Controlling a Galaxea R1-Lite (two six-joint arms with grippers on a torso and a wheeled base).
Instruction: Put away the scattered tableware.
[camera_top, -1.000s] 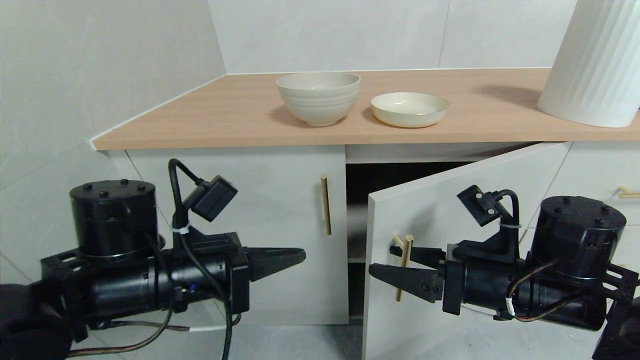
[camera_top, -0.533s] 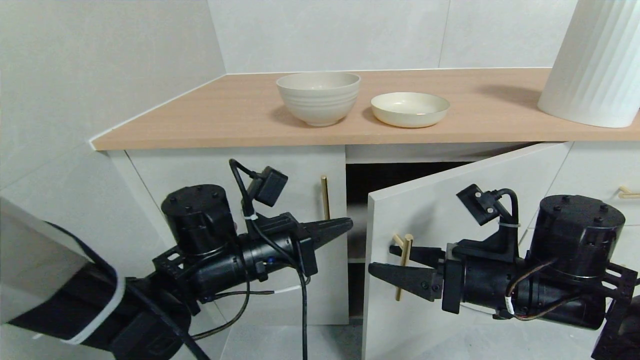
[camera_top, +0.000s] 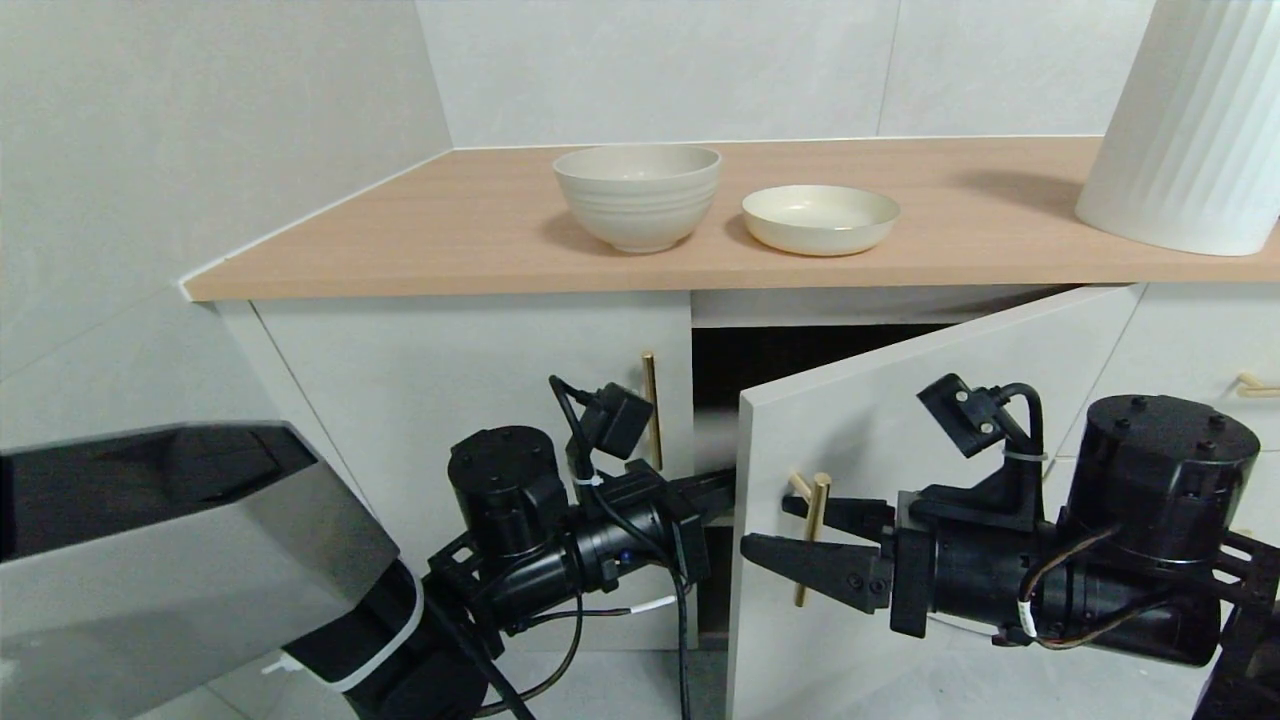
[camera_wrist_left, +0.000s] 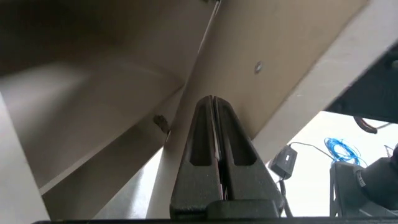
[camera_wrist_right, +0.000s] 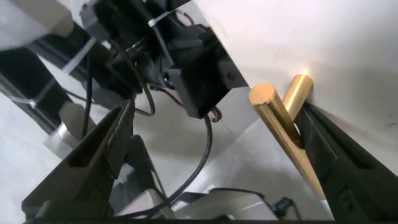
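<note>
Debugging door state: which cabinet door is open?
The right-hand door, swung outward with the right gripper astride its gold handle. The left-hand door sits flush, shut.

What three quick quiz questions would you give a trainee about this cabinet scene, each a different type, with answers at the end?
1. True or false: the bowl and the shallow dish both stand on the countertop.
2. Multiple choice: the open right gripper has one finger on each side of what?
A. the brass door handle on the partly open cabinet door
B. a spoon
C. a cup on the floor
3. Fill in the blank: the left gripper, pointing into the gap by the open door's edge, is ___ (open or shut).

Key: 1 true; 2 A; 3 shut.
</note>
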